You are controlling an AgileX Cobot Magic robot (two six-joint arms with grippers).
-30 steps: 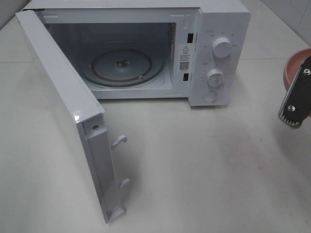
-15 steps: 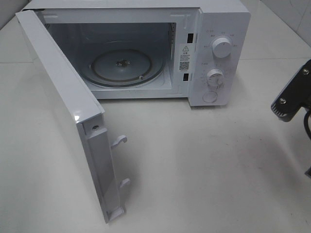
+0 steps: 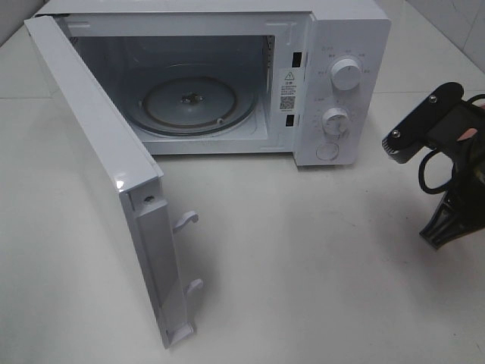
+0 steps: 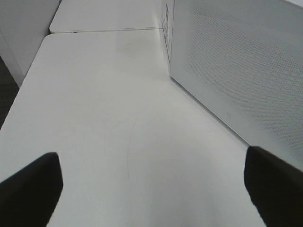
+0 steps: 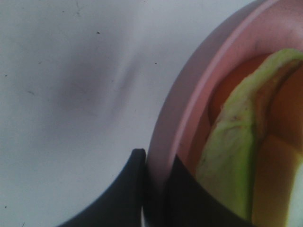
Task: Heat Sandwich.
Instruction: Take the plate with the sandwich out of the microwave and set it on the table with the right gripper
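Microwave (image 3: 333,45) glossy white; turntable (image 3: 189,102) clear glass; table (image 3: 318,258) matt, smooth.

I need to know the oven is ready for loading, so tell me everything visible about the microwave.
The microwave is a white box, apparently painted metal, standing on the pale table. Its door is swung wide to the left, latch hooks exposed. Inside, a round glass turntable lies bare. The right panel carries two knobs above a round button. No tool touches it.
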